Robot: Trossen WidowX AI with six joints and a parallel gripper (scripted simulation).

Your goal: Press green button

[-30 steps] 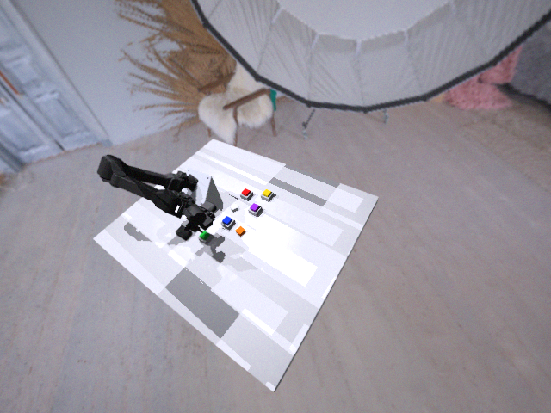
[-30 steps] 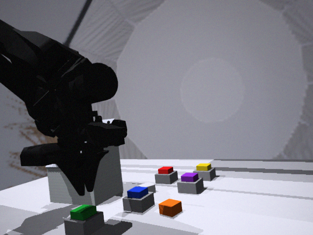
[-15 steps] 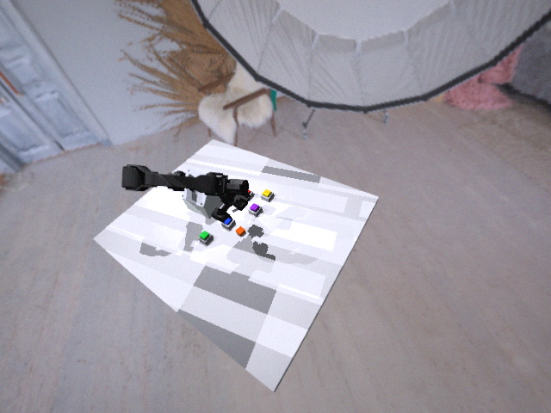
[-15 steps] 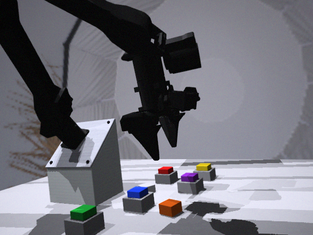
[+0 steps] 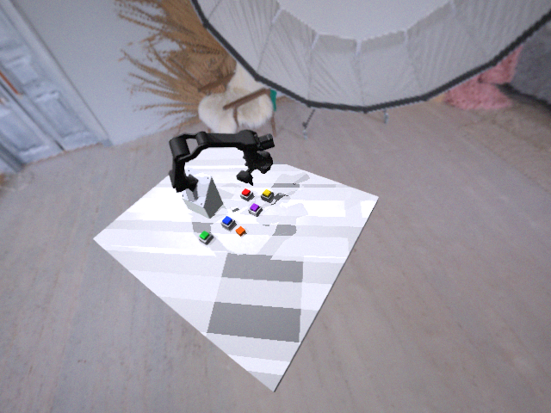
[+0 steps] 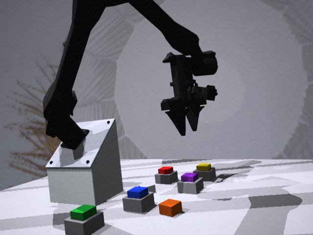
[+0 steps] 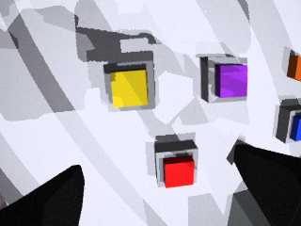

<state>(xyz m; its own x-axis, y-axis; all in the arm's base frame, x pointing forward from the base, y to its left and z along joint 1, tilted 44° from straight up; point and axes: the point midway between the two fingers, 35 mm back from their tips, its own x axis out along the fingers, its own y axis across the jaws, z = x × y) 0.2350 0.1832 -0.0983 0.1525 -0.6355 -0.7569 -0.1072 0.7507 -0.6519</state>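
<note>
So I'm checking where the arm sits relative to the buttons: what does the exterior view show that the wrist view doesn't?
Only the exterior view shows the green button at the front, standing proud on its grey base, the arm's sloped mounting block, and the whole claw hanging high above the red button.
Only the wrist view shows the claw's fingers spread wide apart, with nothing between them, and the red button seen from straight above.
Both show the red, yellow, purple and blue buttons and the orange block.
</note>
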